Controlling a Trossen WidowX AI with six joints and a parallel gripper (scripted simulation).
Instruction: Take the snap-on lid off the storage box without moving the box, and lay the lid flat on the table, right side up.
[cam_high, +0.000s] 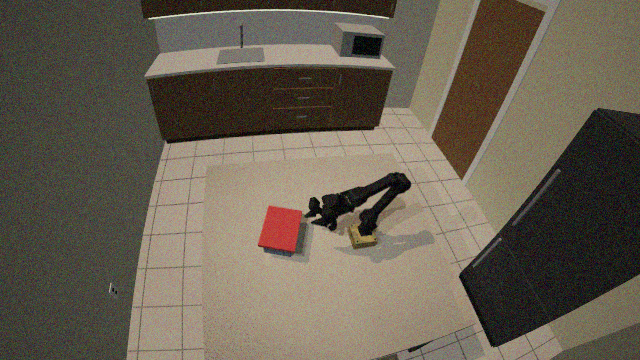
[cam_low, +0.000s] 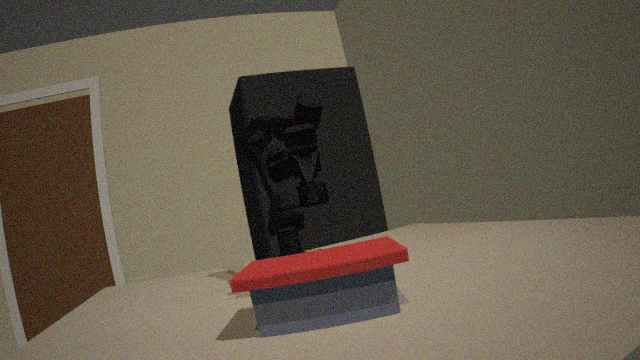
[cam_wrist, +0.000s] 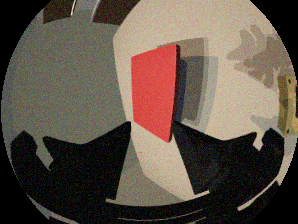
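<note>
You have a plain, bright red lid (cam_high: 281, 228) (cam_low: 320, 264) (cam_wrist: 154, 92) on a blue-grey box (cam_high: 278, 252) (cam_low: 327, 302). Your arm (cam_high: 372, 190) is black, gripper (cam_high: 314, 220) (cam_wrist: 152, 124) included, and its base (cam_high: 356, 242) (cam_wrist: 286, 105) is yellow. You see a speckled beige table top (cam_high: 260, 305) (cam_low: 500, 280), pale floor tiles (cam_high: 162, 285) gridded with darker lines, dark brown cabinets (cam_high: 215, 107) under a whitish counter (cam_high: 300, 54), an orange-brown door (cam_high: 492, 75) (cam_low: 50, 215) framed in white, and a black fridge (cam_high: 565, 230) (cam_low: 345, 150) with grey handles.

The lid (cam_high: 281, 228) (cam_low: 320, 264) (cam_wrist: 154, 92) hides the storage box's (cam_high: 278, 252) (cam_low: 327, 305) (cam_wrist: 182, 92) opening and upper rim in all 3 views; in the exterior view it also cuts off the foot of the arm (cam_low: 287, 220), whose dark links blur into the black fridge (cam_high: 555, 230) (cam_low: 340, 150) at the far side
</note>
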